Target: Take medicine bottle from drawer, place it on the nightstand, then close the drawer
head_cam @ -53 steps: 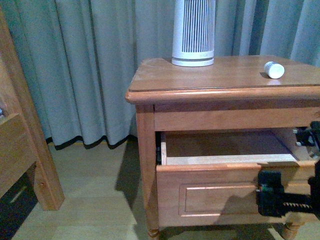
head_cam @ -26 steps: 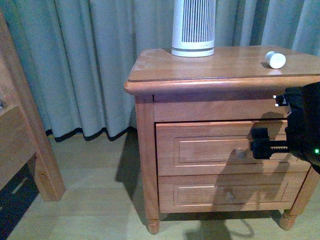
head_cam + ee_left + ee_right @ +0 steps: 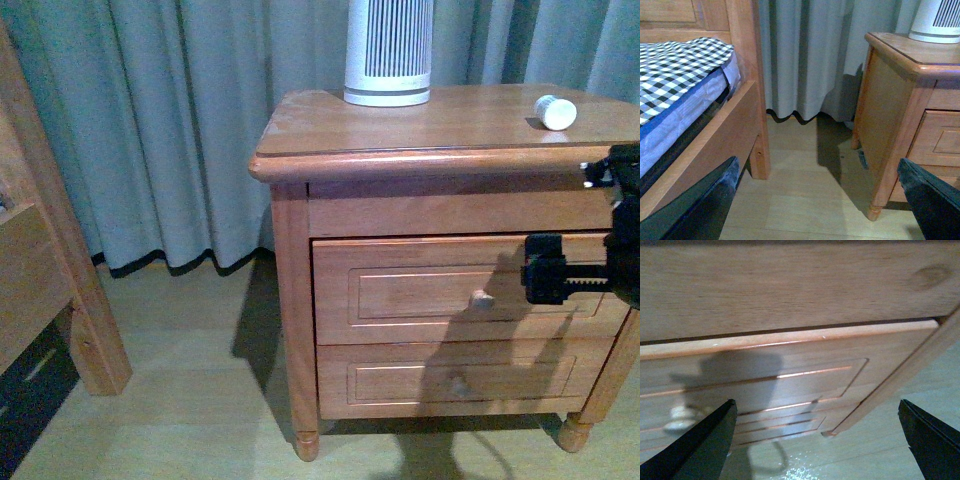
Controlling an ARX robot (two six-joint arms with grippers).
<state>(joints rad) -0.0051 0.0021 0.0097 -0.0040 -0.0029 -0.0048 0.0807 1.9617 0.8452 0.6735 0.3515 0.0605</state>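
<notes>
The ribbed white cylinder (image 3: 388,52) on the nightstand (image 3: 400,125) is cut off at the top edge. The right gripper (image 3: 548,267) covers part of the drawer (image 3: 420,290) front, its arm running past the frame edge. The medicine bottle (image 3: 555,112) label is too small to read. The bed frame (image 3: 45,280) beside the nightstand is cropped.

One wooden nightstand (image 3: 300,140) with two closed drawers: the taller upper drawer (image 3: 400,295) and a shorter lower drawer (image 3: 400,380), each with one round knob. On its top, one small white medicine bottle (image 3: 555,112) and one large white ribbed cylinder (image 3: 389,50). One gripper (image 3: 545,280) visible in front. One bed (image 3: 685,85).
</notes>
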